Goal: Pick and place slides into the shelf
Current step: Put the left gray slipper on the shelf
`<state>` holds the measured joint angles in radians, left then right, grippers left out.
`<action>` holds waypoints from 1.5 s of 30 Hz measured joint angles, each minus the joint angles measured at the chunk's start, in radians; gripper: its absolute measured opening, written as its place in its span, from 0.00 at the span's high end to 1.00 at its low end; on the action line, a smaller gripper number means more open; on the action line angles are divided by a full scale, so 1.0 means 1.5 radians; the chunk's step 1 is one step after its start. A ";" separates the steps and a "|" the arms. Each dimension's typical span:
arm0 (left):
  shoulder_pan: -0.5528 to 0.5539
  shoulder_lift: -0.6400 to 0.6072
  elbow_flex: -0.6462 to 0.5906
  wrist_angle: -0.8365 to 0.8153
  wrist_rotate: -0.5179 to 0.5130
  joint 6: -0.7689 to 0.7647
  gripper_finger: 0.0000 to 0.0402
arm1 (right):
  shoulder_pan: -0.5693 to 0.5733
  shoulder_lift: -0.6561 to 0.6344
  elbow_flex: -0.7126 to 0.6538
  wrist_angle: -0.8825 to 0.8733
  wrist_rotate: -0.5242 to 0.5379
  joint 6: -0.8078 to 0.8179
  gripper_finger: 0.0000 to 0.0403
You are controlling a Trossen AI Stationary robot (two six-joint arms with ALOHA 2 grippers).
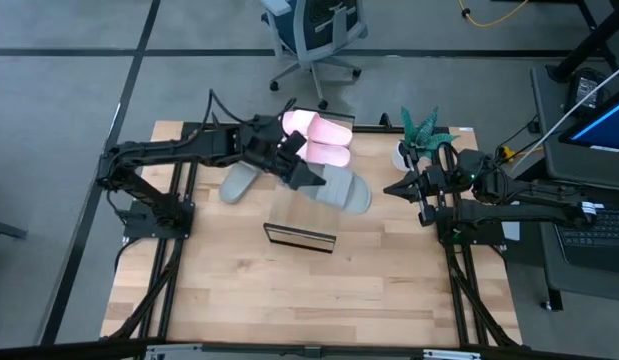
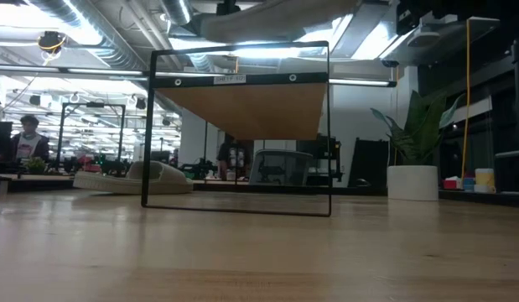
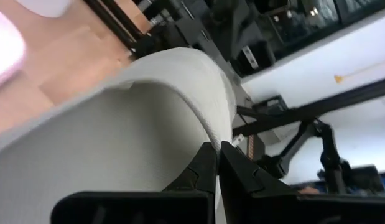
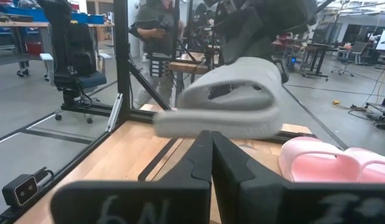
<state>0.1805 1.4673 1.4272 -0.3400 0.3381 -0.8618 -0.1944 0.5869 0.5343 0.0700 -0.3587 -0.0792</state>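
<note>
My left gripper (image 1: 311, 178) reaches over the table's middle and is shut on a grey-green slide (image 1: 344, 190), which hangs in the air over the shelf (image 1: 299, 225). The low view shows this slide (image 2: 267, 17) above the shelf's dark frame (image 2: 238, 134). A second grey-green slide (image 1: 239, 182) lies sole-down on the table to the left. Two pale pink slides (image 1: 319, 140) lie side by side near the far edge. My right gripper (image 1: 392, 188) waits shut at the table's right side, pointing toward the held slide (image 4: 223, 102). My left gripper pinches the grey-green slide by its wide strap, at the strap's edge (image 3: 224, 127), between the two fingers (image 3: 201, 171). The fingers come slanting down from the table's left. The slide is lifted clear of the table and sits roughly level, sole downward (image 4: 211, 127).
A potted plant in a white pot (image 1: 419, 140) stands at the table's far right corner. An office chair (image 1: 314, 35) is beyond the far edge. A person (image 4: 156, 31) stands past the table. Bare wood (image 1: 309, 300) lies in front of the shelf.
</note>
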 joint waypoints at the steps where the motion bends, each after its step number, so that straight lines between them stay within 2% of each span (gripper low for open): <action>1: 0.000 0.000 0.001 0.000 -0.005 -0.011 1.00 | 0.000 0.000 0.000 0.000 0.000 0.000 0.99; 8: 0.001 0.000 0.001 -0.004 -0.020 -0.098 1.00 | 0.000 0.000 0.000 -0.003 0.000 -0.008 0.99; 16: 0.001 0.002 0.001 -0.050 -0.091 -0.085 1.00 | 0.000 0.000 0.000 -0.005 0.000 -0.021 0.99; 33: -0.026 0.048 -0.001 -0.038 -0.094 -0.155 1.00 | 0.000 0.000 0.000 -0.032 0.000 -0.033 0.99; 45: -0.043 0.054 -0.001 -0.049 -0.138 -0.175 1.00 | 0.000 0.000 0.000 -0.031 -0.001 -0.040 0.99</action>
<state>0.1165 1.5486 1.4261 -0.4141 0.1306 -1.1248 -0.1944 0.5865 0.5343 0.0235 -0.3595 -0.1394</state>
